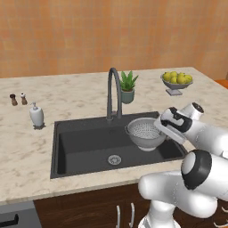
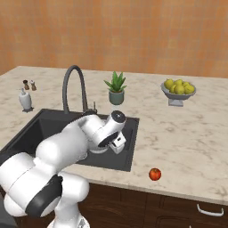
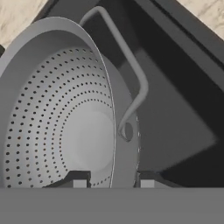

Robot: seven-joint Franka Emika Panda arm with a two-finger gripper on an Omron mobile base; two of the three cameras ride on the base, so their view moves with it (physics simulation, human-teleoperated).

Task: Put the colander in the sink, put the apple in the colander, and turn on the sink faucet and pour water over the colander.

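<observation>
The perforated silver colander [image 1: 143, 132] is inside the right part of the dark sink [image 1: 80, 153], upright, near the basin's right wall. My gripper [image 1: 160, 128] is shut on its right rim. In the hand view one finger [image 3: 78, 180] is inside the colander [image 3: 57, 118] and the other finger [image 3: 147, 180] outside it, beside a side handle [image 3: 131, 65]. Whether the colander rests on the basin floor is unclear. The red apple [image 2: 154, 174] lies on the counter near its front edge, right of the sink [image 2: 31, 129]. The gooseneck faucet [image 1: 113, 91] stands behind the basin, with no water showing.
A footed bowl of yellow-green fruit [image 1: 176, 81] and a potted plant [image 1: 128, 87] stand behind the sink. A white soap dispenser [image 1: 36, 116] and two small shakers [image 1: 18, 99] are on the left counter. The round drain [image 1: 114, 159] shows in the basin floor.
</observation>
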